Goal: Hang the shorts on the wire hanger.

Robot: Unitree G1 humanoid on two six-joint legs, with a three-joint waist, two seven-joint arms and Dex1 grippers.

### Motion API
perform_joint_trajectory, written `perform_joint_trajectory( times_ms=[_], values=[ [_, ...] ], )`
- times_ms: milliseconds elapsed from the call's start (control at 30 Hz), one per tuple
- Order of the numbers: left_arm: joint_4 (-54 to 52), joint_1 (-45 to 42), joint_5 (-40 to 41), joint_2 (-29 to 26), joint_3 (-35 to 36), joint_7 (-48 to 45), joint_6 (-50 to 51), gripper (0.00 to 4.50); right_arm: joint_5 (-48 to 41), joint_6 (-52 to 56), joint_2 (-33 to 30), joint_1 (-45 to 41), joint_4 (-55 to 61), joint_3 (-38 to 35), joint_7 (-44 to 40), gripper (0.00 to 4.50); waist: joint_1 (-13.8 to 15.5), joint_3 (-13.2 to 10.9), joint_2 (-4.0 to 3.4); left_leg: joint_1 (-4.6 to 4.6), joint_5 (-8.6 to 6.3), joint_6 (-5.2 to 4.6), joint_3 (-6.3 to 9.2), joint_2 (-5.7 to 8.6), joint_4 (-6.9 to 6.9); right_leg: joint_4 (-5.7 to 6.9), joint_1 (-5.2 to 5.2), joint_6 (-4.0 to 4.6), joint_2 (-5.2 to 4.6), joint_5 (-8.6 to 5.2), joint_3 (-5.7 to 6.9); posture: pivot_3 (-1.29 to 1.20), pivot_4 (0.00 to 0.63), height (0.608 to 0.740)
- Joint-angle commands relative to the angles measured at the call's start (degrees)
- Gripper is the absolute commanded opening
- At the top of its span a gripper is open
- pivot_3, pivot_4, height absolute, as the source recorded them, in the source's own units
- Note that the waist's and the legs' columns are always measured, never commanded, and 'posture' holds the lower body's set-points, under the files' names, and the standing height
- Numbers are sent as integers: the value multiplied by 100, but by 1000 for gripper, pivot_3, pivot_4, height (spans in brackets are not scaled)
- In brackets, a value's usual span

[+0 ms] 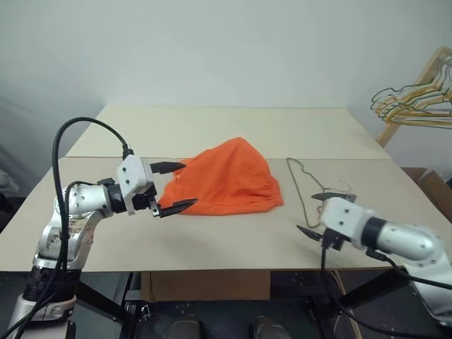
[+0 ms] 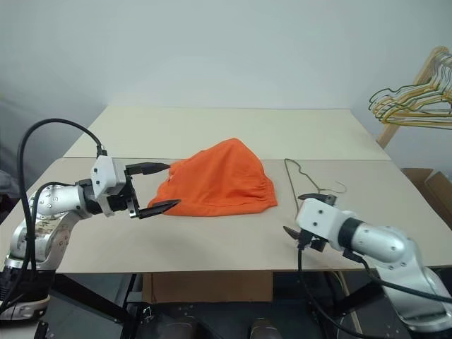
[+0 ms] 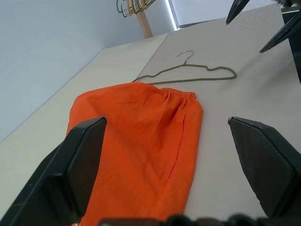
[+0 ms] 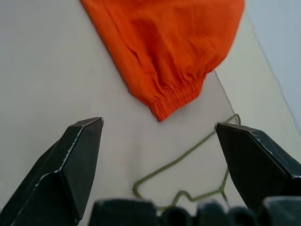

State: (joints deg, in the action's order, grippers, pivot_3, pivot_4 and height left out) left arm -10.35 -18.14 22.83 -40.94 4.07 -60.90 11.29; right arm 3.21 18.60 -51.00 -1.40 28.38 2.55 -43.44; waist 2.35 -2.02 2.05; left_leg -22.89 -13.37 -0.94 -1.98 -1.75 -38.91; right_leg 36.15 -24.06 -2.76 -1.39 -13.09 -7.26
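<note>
Shorts (image 1: 229,178) heaped mid-counter (image 1: 212,134), hanger (image 1: 302,185) flat just beside (waistband side); left tool (image 1: 173,187) spread wide at the shorts' edge, right tool (image 1: 321,212) spread wide near hanger, both empty.

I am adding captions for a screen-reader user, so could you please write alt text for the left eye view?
Bright orange soft fabric shorts lie crumpled on a beige table, with a thin olive-grey wire hanger flat beside them. The left end effector, open, sits at the shorts' edge; the right end effector, open, hovers near the hanger.
</note>
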Motion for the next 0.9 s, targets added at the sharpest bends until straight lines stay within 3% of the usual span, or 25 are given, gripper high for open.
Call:
perform_joint_trajectory(
  times_ms=[33,133,367,767,867,900],
  values=[
    [-64,-184,115,-97,13,-90,105,4500,945,-620,167,-644,-791,831,243,4432,-4,0,0,0,0,0,-1,0,0,0,0,0,0,0,0,155,0,740],
    [-41,-227,104,-80,8,-87,148,4500,1626,-988,432,-1140,-1577,1477,411,4432,-5,0,1,-3,0,0,-3,0,-1,1,-4,0,2,0,-1,151,0,740],
    [-95,-233,90,-50,-15,-65,206,4500,2630,-1461,1081,-2245,-3303,2181,901,4432,-2,0,1,-7,1,0,-3,0,-1,3,-7,-9,3,13,-1,151,0,740],
    [-142,-199,63,0,-23,-29,131,4500,3139,-2257,1782,-3385,-5491,2575,1303,4432,-43,17,27,27,4,4,-3,-10,-1,17,17,20,12,12,-3,164,0,740],
    [-132,-201,50,19,-40,-26,99,4500,3210,-2386,1908,-3577,-5851,2623,1408,3909,-103,17,27,78,5,4,-3,-12,0,14,71,22,12,11,-2,163,0,740],
    [-121,-209,40,29,-49,-23,86,4500,3243,-2436,1923,-3616,-5933,2651,1428,3529,-119,17,27,99,5,5,-3,-14,2,11,92,23,12,10,-1,164,0,740]
  ],
)
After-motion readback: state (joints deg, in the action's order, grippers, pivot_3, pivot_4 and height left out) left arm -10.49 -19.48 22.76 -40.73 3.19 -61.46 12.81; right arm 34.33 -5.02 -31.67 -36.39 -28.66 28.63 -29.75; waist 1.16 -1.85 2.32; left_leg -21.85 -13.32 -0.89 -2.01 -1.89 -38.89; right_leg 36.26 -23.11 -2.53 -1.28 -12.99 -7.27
